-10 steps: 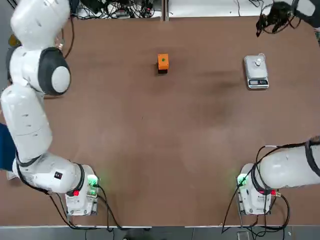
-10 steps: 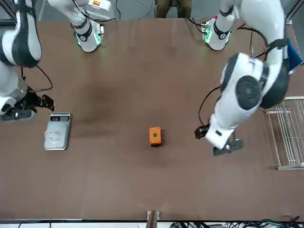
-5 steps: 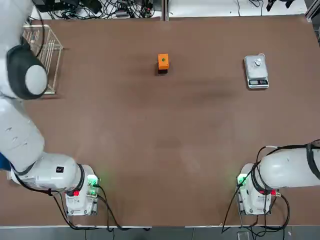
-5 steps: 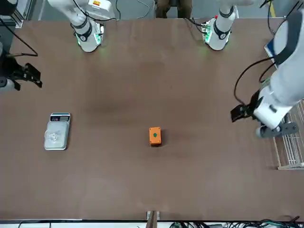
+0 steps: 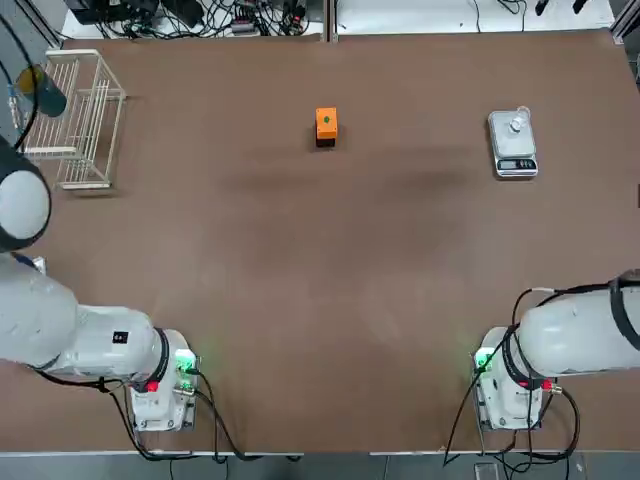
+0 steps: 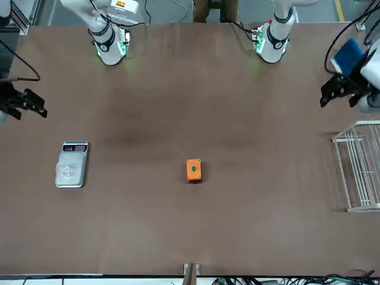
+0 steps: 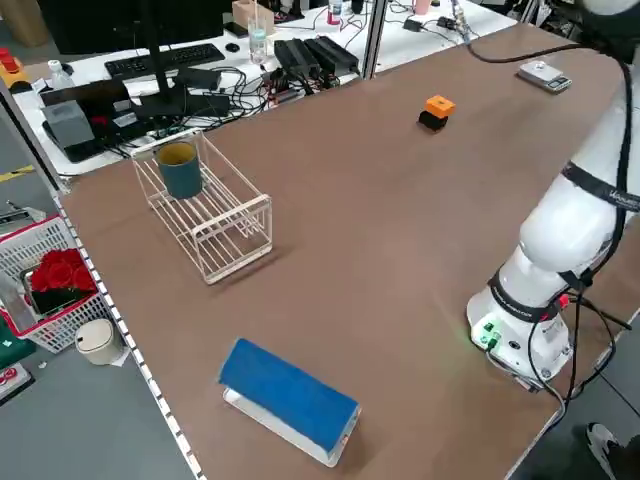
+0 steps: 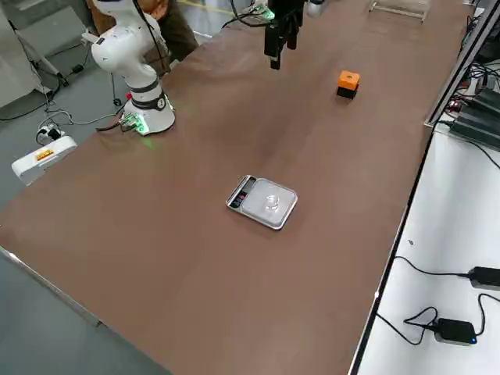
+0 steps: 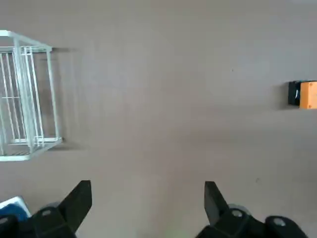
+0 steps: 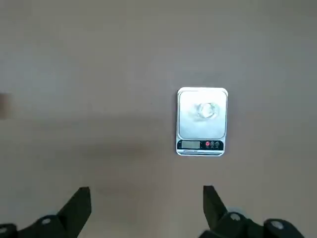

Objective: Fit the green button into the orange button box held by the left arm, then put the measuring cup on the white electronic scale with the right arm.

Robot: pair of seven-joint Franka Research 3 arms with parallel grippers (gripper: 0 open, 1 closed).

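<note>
One brown table [image 5: 330,290], cables [image 5: 230,15] behind, seemingly.

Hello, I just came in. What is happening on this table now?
Nothing is being handled at this moment. The green button already sits in the orange button box, and the measuring cup stands on the white electronic scale. The left gripper and the right gripper hang over the table edges, fingers open and empty.
</note>
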